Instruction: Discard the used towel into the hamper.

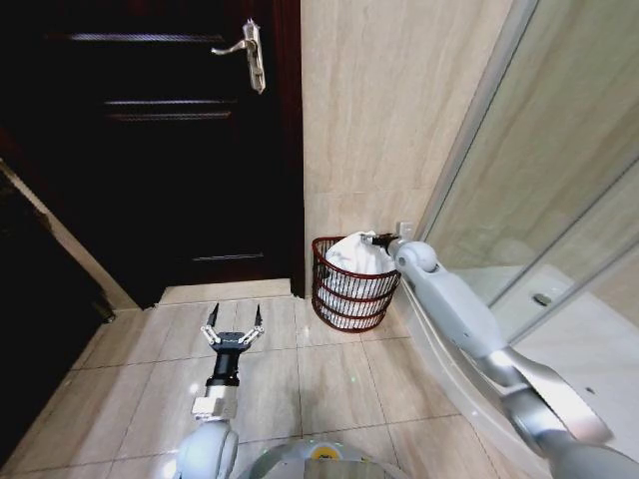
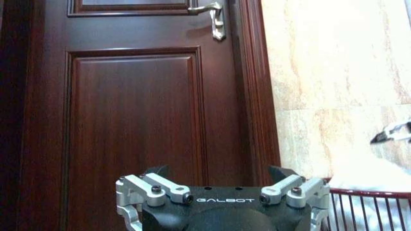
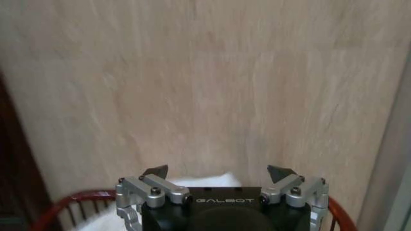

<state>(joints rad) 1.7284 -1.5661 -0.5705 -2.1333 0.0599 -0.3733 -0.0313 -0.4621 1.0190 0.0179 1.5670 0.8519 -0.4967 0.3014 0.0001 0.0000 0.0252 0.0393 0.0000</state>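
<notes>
- A tiled bathroom corner: beige floor tiles (image 1: 329, 384), a beige marbled wall (image 1: 384, 110), a dark wooden door (image 1: 150, 150) with a silver handle (image 1: 247, 50) at ten o'clock in the head view, and a glass shower screen (image 1: 539, 190) at two to three o'clock.
- The right gripper (image 3: 220, 172) has its two dark fingertips (image 3: 156, 171) spread apart with nothing between them; they hang just above the white towel (image 3: 205, 181), facing the wall.
- In the head view the right gripper (image 1: 380, 239) sits at the back rim of the hamper, at about three o'clock from the picture's centre, and its grey arm (image 1: 469, 329) runs back from there toward five o'clock.
- The towel (image 1: 351, 261) is bunched inside the hamper (image 1: 354, 294) and heaps above its rim.
- The hamper, a red-brown wire basket, stands on the floor against the wall, between the door frame and the shower screen.
- The left gripper (image 1: 236, 319) has its fingers apart and empty; it is held over the floor at about seven o'clock, well to the left of the hamper, pointing at the door.
- From the left wrist, the hamper (image 2: 372, 207) and towel (image 2: 366, 175) show at four o'clock.
</notes>
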